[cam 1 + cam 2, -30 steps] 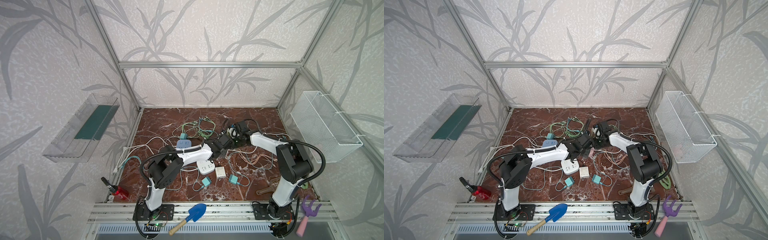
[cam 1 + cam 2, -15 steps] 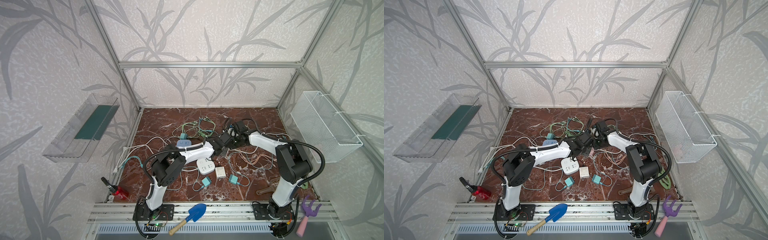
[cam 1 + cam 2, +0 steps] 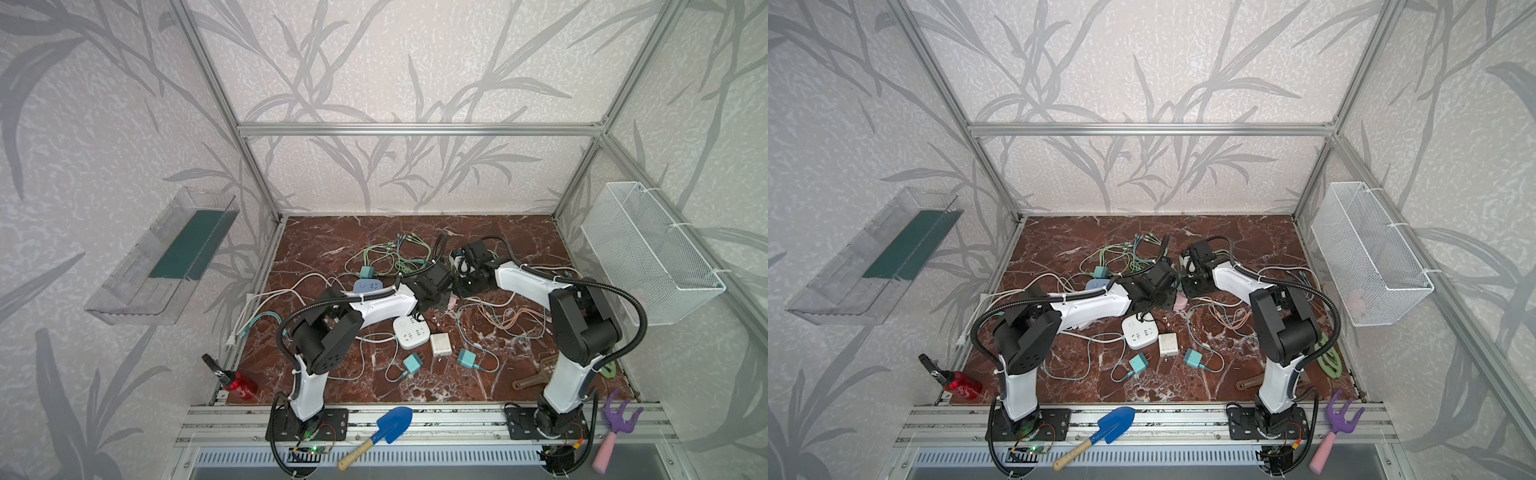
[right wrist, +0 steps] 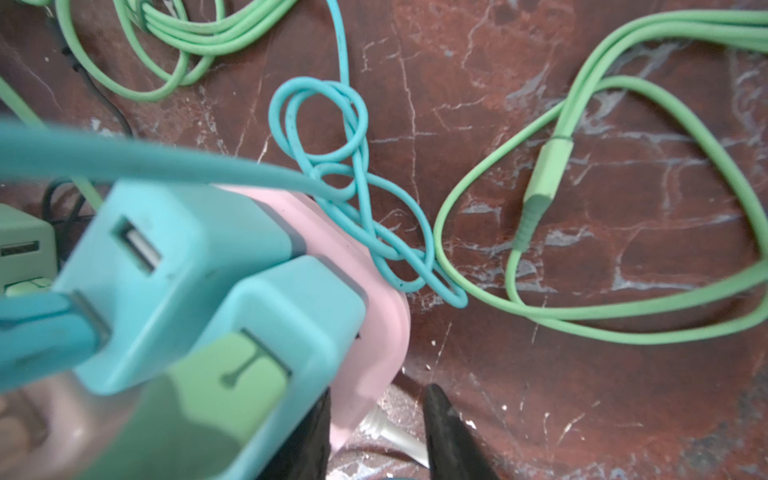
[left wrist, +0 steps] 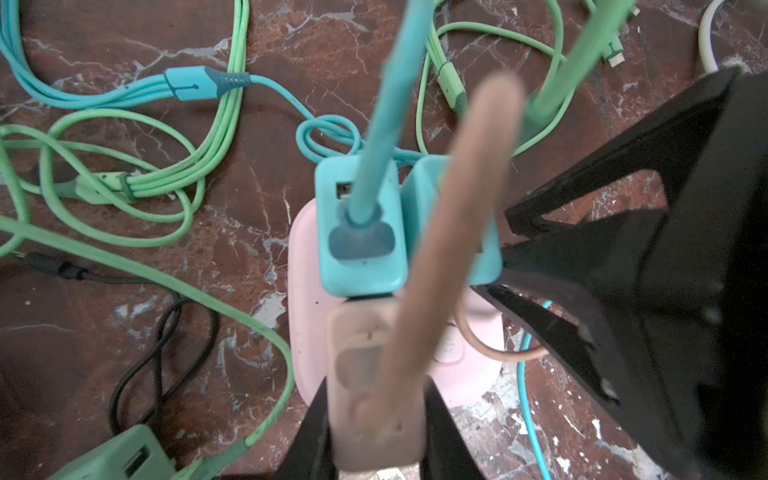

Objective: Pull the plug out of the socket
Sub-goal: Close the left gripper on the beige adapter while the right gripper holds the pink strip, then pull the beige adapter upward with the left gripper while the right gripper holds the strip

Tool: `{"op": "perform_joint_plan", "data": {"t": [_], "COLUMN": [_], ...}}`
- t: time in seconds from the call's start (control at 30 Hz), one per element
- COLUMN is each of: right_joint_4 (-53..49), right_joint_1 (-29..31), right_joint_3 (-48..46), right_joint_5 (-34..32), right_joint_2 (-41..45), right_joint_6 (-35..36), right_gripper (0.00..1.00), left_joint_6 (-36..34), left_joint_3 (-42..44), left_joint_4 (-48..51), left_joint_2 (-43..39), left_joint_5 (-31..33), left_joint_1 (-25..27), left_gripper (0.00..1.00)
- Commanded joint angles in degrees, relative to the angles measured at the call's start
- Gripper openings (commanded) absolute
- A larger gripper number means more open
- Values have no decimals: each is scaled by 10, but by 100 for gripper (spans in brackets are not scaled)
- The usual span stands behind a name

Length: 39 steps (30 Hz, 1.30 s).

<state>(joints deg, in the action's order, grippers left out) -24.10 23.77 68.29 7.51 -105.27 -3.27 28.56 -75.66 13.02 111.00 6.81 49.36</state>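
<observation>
plug [image 5: 374, 419] | left claw [image 5: 376, 390] clamped on it | right claw [image 4: 376, 399] straddling socket [image 4: 382, 307] corner, grip unclear | cables [image 5: 216, 124] crowd bench [image 4: 582, 374] all round

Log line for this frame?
left end effector: shut on pink plug | pink plug: on socket | right end effector: at socket edge, grip unclear

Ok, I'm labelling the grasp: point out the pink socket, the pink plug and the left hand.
pink socket [image 5: 305, 328]: left wrist view, bare side.
pink plug [image 5: 349, 332]: left wrist view, top face.
left hand [image 5: 375, 390]: left wrist view, between fingertips.
</observation>
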Motion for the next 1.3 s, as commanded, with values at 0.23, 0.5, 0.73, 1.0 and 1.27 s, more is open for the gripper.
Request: {"op": "perform_joint_plan", "data": {"t": [0.23,0.5,0.73,1.0,1.27], "right_joint_4": [-48,-55,-57,-13,34], "right_joint_1": [13,15,16,2,-30], "right_joint_3": [0,5,8,-18,-45], "right_joint_5": [-2,-7,-12,29,78], "right_joint_2": [-27,-31,-32,15,98], "right_joint_6": [17,18,15,-3,-25], "right_gripper": [38,38,38,49,58], "left_joint_6": [-22,-69,-72,-66,-51], "left_joint_3": [-34,-82,-93,-71,-37], "left_joint_4": [-45,1,16,16,-5], "left_joint_2": [-32,-6,3,-13,-37], "left_joint_5": [2,39,44,49,45], "left_joint_1": [19,38,41,40,41], "left_gripper": [19,19,19,19,19]}}
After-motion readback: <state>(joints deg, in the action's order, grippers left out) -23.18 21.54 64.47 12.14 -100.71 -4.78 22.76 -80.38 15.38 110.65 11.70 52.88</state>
